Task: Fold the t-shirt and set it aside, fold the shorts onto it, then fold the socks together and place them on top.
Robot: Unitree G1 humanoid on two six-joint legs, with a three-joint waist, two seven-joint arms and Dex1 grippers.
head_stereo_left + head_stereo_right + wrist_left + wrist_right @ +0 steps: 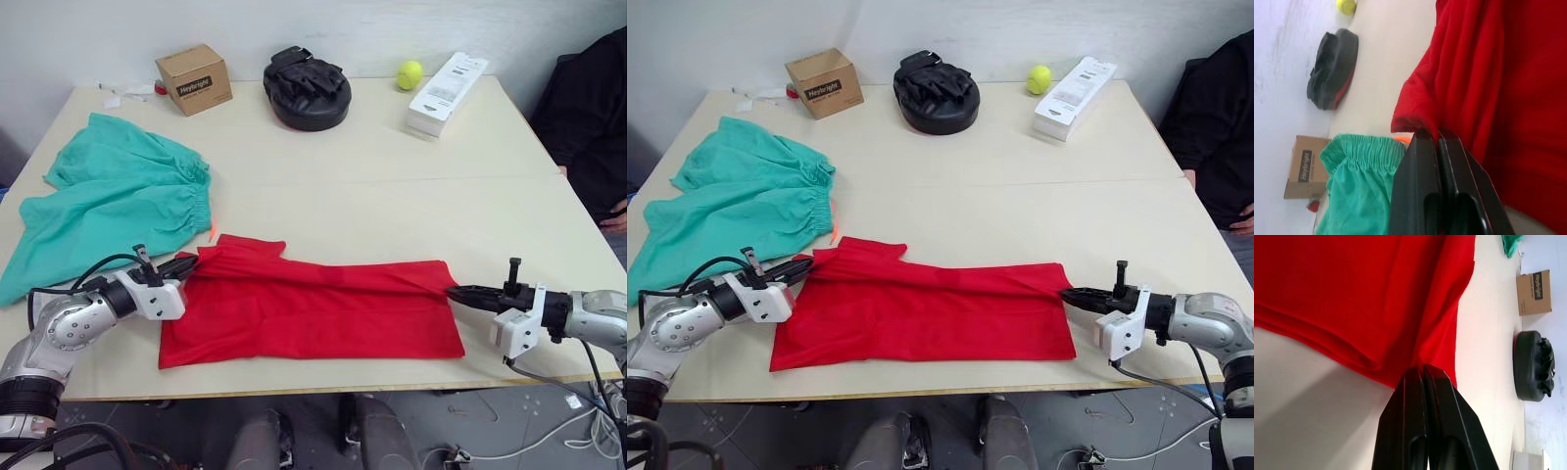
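Low over the table's [411, 176] near edge, both arms are stretched inward, left gripper [188, 262] and right gripper [458, 292] fingers pinched on the t-shirt's [313, 313] opposite ends.

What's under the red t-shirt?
The t-shirt lies folded on the bare table, each pincer, left and right, shut on an edge. Anything beneath stays covered.

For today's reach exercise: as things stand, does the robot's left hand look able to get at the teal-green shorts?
Probably yes. The shorts lie on the table just beyond the left hand with nothing between them, but that hand is shut on the t-shirt and must let go first.
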